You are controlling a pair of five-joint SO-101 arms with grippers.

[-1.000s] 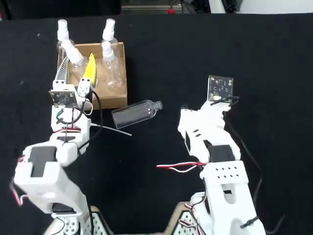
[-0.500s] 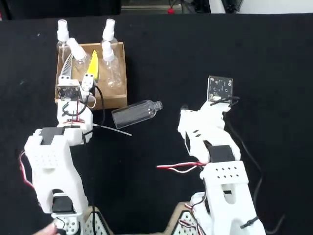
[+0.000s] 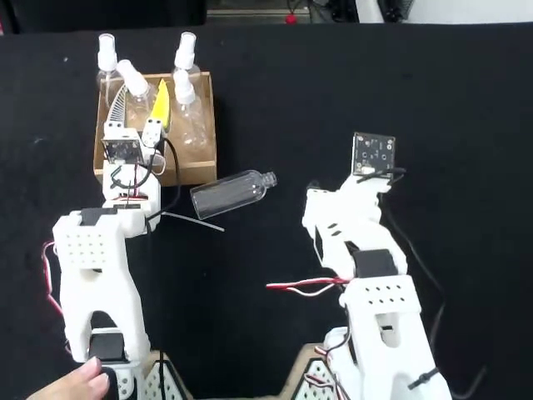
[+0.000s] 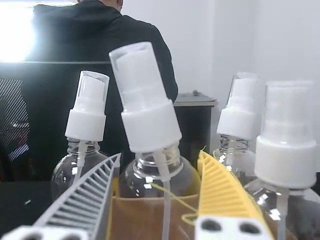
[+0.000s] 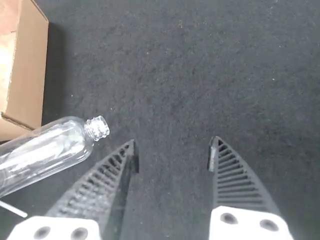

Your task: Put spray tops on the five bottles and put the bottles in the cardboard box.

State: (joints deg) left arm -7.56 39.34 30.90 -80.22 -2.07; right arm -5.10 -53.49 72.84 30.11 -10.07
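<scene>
High view: left hand sits over the cardboard box, clasping a tilted capped bottle whose base is hidden. Whether the far pair of bottles stands inside the box, I cannot tell. Right hand, fingers spread, hovers beside the uncapped bottle lying on the bench; a thin white tube runs under the left arm, its free end visible

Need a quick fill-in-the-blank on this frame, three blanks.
1. The clear plastic bottle lying on the black table lacks a ____.
2. The right end effector is ____.
3. The left end effector, shut on a tilted spray-topped bottle at the brown cardboard box, has one grey finger and one ____ finger.
Missing: spray top; open; yellow.
</scene>
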